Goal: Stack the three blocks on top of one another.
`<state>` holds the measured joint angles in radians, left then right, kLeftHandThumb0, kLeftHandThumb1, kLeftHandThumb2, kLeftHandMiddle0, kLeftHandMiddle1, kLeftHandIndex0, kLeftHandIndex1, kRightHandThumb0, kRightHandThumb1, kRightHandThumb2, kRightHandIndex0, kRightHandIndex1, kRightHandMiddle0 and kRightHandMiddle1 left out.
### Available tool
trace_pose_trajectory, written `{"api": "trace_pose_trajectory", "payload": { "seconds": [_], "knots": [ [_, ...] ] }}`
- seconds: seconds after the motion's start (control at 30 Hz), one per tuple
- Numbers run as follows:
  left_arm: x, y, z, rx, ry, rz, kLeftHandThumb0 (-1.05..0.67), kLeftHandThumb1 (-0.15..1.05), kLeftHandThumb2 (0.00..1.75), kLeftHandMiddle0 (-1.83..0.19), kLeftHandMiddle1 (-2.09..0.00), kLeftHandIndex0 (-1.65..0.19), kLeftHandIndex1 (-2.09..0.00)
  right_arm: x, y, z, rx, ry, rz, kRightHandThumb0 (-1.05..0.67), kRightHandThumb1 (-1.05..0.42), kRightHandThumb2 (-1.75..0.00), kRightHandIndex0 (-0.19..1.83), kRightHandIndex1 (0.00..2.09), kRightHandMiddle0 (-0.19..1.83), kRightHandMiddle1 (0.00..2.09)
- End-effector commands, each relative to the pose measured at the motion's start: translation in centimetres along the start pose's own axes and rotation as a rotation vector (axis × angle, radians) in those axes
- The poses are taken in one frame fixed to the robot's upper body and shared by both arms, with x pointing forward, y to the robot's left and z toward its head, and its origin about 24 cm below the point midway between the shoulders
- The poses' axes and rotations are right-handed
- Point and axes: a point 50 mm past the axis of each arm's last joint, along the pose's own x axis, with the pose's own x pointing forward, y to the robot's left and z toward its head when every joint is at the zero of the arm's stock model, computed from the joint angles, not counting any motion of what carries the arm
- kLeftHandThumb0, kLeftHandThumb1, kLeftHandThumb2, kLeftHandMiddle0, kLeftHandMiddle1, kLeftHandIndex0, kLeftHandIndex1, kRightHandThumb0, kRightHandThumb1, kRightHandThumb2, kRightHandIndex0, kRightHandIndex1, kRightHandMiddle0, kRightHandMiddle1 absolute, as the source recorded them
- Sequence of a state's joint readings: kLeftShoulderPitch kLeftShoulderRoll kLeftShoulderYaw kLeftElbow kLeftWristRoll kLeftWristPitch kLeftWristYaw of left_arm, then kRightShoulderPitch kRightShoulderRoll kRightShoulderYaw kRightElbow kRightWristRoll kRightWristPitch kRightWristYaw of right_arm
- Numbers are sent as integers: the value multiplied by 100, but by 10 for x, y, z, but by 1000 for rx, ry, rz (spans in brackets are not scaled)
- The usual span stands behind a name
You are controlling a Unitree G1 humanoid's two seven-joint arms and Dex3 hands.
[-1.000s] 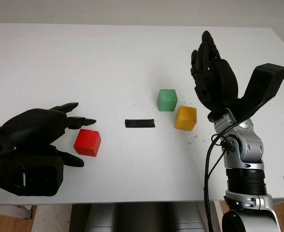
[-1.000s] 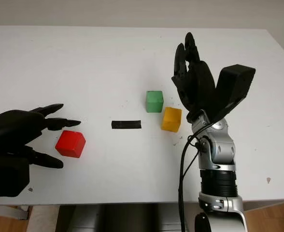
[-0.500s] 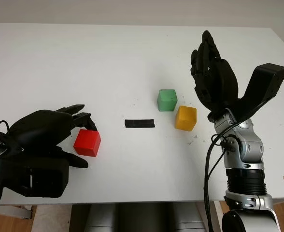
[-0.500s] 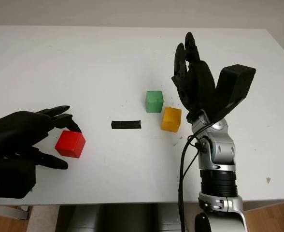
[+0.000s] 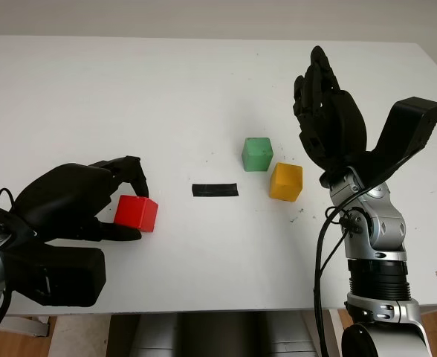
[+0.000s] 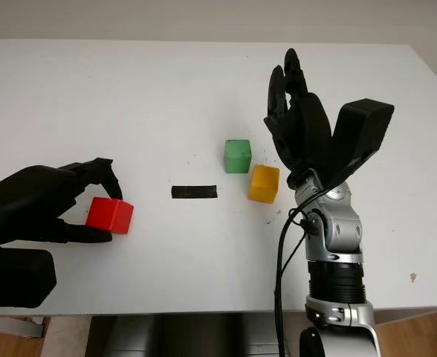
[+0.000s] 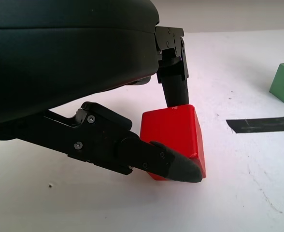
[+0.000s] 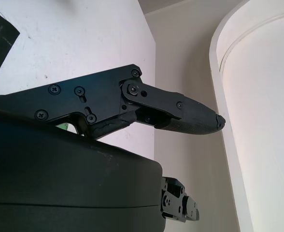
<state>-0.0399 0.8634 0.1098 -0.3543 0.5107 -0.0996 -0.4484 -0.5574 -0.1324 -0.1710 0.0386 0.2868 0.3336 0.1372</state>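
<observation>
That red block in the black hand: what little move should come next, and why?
Probably lift it. The left hand has its fingers closed on the red block, which sits on the table, apart from the green block and yellow block.

The red block (image 5: 136,213) is a plain cube near the table's (image 5: 166,97) front left part, pinched between black fingers (image 7: 173,165), one against its far side and one against its near side. The green block (image 5: 257,154), a cube, sits toward the middle of the table, right of centre. The yellow block (image 5: 286,182), also a cube, stands just beside it, nearer the front edge and slightly rightward, corner turned.
</observation>
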Motion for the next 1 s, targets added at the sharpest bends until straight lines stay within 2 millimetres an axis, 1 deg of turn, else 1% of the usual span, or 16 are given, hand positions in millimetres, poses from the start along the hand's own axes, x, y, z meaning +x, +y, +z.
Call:
{"api": "trace_pose_trajectory", "payload": {
  "seconds": [0.0, 0.1, 0.23, 0.4, 0.5, 0.53, 0.63, 0.73, 0.97],
  "knots": [
    [2, 10, 0, 6, -10, 41, -41, 105, 17, -24, -7, 2, -189, -1, 1, 5, -5, -27, 9, -71, -105, -67, -19, 0, -19, 0],
    [8, 18, 0, 19, -21, 39, -41, 105, 16, -24, -7, 0, -186, -1, 2, 5, -11, -27, 11, -70, -105, -68, -19, 0, -19, 0],
    [20, 31, 5, 44, -51, 32, -40, 105, 14, -26, -7, -1, -191, -2, 2, 5, -6, -20, 14, -70, -105, -69, -19, 0, -19, 0],
    [39, 49, 20, 71, -124, 35, -40, 105, 13, -27, -7, -4, -190, -2, 3, 4, -3, -20, 7, -70, -105, -68, -19, 0, -19, 0],
    [52, 57, 30, 43, -184, 68, -40, 105, 11, -29, -7, -9, -189, -2, 4, 4, 3, -17, 8, -70, -105, -68, -19, 0, -19, 0],
    [56, 57, 33, 25, -201, 80, -40, 105, 11, -29, -7, -8, -191, -2, 4, 4, 5, -17, 7, -70, -105, -68, -19, 0, -19, 0],
    [69, 55, 39, -26, -233, 117, -40, 105, 11, -28, -6, -7, -188, -2, 5, 4, 7, -15, 6, -69, -105, -68, -19, 0, -19, 0],
    [82, 49, 47, -51, -254, 137, -39, 105, 11, -23, -4, -14, -178, -3, 4, 4, 8, -16, 5, -68, -105, -69, -19, 0, -19, 0],
    [100, 37, 61, -13, -270, 107, -37, 105, 12, -20, -3, -15, -171, -3, 1, 6, -4, -28, -1, -69, -105, -69, -19, 0, -19, 0]
  ]
}}
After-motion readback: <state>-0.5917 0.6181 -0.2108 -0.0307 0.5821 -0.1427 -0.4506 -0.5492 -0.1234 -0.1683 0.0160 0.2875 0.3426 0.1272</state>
